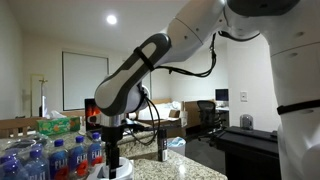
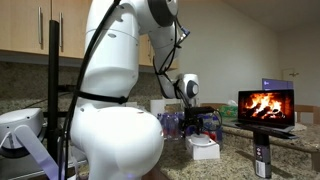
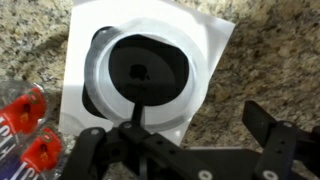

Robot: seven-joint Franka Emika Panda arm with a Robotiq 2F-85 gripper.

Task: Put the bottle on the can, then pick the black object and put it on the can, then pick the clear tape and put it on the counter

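My gripper (image 3: 176, 138) is open and empty, with its fingers spread wide just above a white square base (image 3: 205, 40) on the granite counter. A whitish ring, probably the clear tape (image 3: 95, 75), lies on that base. A black round shape (image 3: 148, 68) fills its centre; I cannot tell what it is. The slim dark bottle (image 1: 162, 148) stands upright on the counter away from the gripper, and also shows in an exterior view (image 2: 262, 160). In both exterior views the gripper (image 1: 113, 162) (image 2: 202, 128) hangs low over the white base (image 2: 205, 150). I see no flat black bar.
Several blue-labelled water bottles (image 1: 60, 158) with blue caps (image 3: 30, 125) stand close beside the gripper. An open laptop (image 2: 266, 106) showing a fire sits further along the counter. The robot's white body (image 2: 110, 110) blocks much of one view.
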